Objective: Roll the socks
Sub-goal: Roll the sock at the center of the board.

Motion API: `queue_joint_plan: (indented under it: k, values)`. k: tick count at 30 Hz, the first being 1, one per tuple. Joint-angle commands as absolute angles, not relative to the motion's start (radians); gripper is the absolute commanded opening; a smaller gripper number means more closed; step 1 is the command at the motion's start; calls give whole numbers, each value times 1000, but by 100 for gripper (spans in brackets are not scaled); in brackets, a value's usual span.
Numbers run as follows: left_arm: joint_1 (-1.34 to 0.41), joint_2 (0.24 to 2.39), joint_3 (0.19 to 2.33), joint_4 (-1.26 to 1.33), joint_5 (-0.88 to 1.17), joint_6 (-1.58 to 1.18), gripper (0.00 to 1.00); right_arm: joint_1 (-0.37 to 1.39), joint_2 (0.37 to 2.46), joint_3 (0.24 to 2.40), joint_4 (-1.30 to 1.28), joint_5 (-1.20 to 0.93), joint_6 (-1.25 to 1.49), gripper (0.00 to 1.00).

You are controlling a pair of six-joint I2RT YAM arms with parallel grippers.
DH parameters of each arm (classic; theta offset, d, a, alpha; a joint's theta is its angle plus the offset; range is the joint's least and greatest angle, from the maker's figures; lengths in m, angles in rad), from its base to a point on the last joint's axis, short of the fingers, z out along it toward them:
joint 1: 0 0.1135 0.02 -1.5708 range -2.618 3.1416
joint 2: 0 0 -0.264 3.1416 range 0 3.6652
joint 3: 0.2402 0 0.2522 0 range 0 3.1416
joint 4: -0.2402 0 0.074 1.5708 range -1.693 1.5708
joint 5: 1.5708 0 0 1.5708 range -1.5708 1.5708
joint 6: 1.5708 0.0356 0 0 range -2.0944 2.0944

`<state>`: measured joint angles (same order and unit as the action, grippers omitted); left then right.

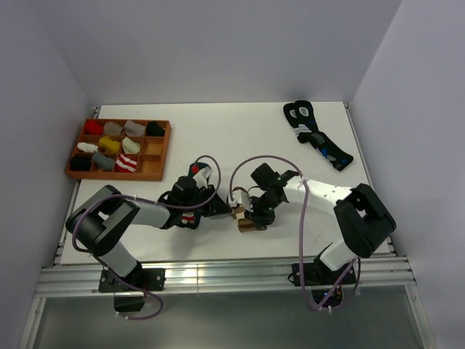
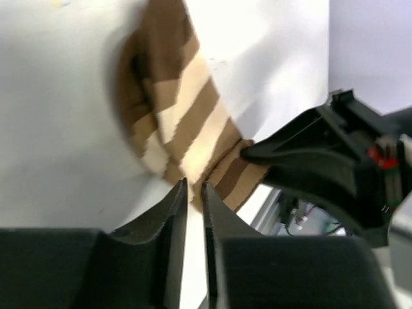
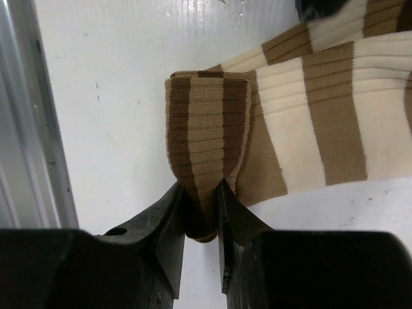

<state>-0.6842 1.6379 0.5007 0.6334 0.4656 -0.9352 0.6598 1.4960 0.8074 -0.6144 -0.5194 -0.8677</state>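
The brown sock with cream stripes [image 1: 245,222] lies near the table's front edge, between both grippers. In the right wrist view its end [image 3: 206,122] is folded over into a thick wad, and the flat striped part runs off to the right. My right gripper [image 3: 201,190] is shut on that wad; in the top view it [image 1: 252,215] is just right of the sock. My left gripper [image 2: 195,187] is nearly closed, pinching the sock's edge [image 2: 180,122], and in the top view it [image 1: 231,212] is left of the sock. The dark green sock is partly under my left gripper.
A wooden tray [image 1: 161,149] with several rolled socks stands at the back left. Black socks with blue-and-white marks [image 1: 320,138] lie at the back right. The table's metal front rail [image 1: 218,273] runs close in front of the sock. A right gripper finger [image 2: 302,161] shows in the left wrist view.
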Motion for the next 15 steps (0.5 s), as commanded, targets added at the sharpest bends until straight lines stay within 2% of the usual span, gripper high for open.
queue_joint_plan:
  k: [1,7,15]
  values:
    - [-689,1580,450,692,361,-903,19,634,1581,874,-851,-555,-927,5]
    - [-732,1563,446,614,266,-888,15,611,1677,966,-934,-598,-959,6]
    - [-772,1703,527,620,255,-905,14,611,1698,1000,-948,-617,-956,6]
